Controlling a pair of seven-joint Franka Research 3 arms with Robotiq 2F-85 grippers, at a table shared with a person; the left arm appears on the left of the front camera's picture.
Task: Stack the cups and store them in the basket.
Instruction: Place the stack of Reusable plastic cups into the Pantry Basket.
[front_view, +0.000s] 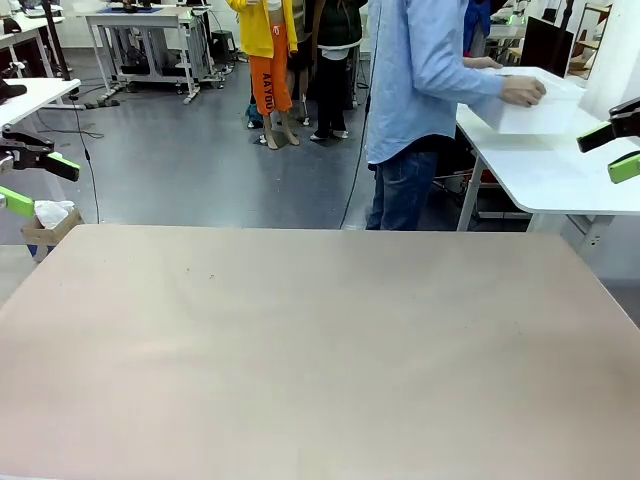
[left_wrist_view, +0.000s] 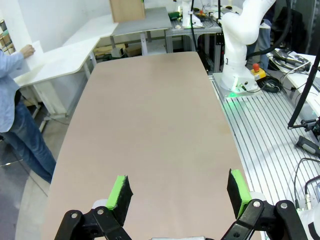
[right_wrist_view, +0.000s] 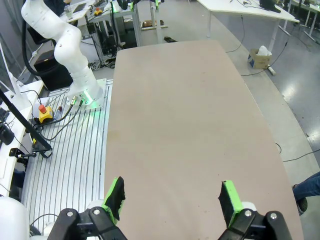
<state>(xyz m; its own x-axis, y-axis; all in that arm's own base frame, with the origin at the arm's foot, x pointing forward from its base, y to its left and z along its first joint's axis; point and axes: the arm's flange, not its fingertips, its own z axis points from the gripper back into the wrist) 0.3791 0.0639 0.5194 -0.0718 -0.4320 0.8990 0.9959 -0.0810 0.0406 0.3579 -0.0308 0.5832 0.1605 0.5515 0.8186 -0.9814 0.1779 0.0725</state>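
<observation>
White basket (front_view: 528, 110) beyond right gripper (front_view: 614, 148), seemingly

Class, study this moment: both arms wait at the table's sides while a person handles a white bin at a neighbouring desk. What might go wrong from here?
1. The person has a hand on the white bin on the side desk; bringing it over may mean passing close to the right gripper.
2. Both the right gripper and the left gripper stand open over the table edges, so a hand setting things down could meet them.

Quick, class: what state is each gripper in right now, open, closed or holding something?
Left gripper: open, holding nothing, above the table.
Right gripper: open, holding nothing, above the same table.
</observation>
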